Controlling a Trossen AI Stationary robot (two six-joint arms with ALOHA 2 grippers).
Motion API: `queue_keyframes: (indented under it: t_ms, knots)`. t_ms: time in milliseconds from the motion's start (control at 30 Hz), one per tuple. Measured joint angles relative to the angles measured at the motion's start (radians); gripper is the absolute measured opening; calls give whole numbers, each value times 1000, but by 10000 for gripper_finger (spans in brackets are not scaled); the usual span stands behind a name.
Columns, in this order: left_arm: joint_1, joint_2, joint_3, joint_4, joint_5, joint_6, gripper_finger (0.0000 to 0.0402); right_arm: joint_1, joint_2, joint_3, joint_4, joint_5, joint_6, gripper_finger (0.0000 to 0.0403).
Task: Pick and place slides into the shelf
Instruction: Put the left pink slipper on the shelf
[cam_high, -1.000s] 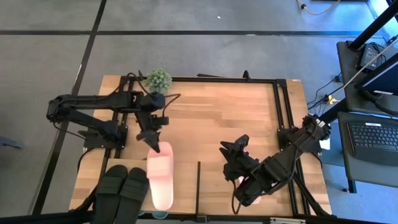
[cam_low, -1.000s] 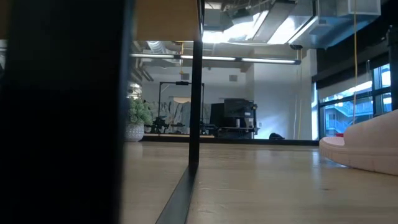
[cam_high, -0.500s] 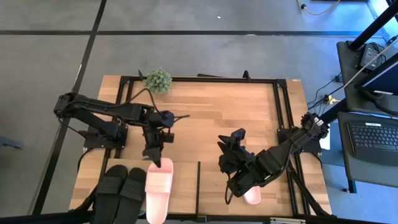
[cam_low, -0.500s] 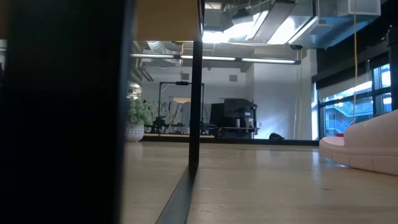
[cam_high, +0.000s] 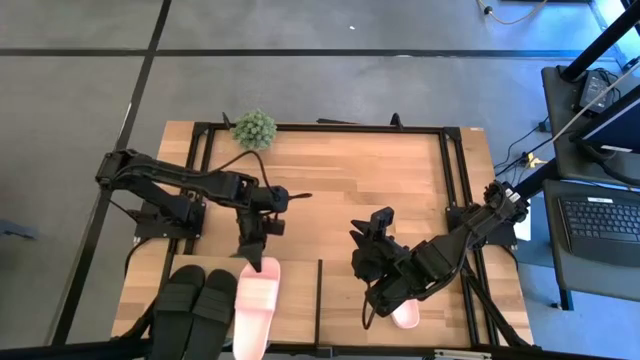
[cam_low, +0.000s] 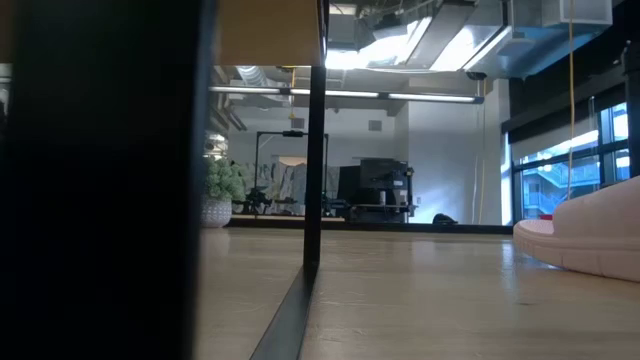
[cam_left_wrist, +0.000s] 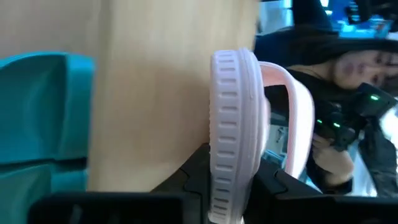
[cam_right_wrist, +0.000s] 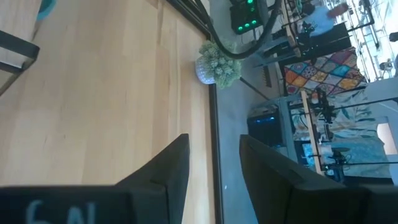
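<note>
The left gripper (cam_high: 254, 259) is pinching the toe end of a light pink slide (cam_high: 254, 310), which is lying on the shelf (cam_high: 292, 300) top right beside the dark green pair (cam_high: 196, 298). The right gripper (cam_high: 370, 232) is hovering over the table with its fingers spread and empty, and the other pink slide (cam_high: 406, 315) is peeking out beneath that arm.
</note>
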Motion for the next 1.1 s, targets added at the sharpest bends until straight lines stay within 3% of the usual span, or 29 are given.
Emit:
queue_keyframes:
  t_ms: [1100]
  knots:
    - [29, 0, 0, -57, -76, 33, 87, 0, 0, 0, -14, -35, 19, 142]
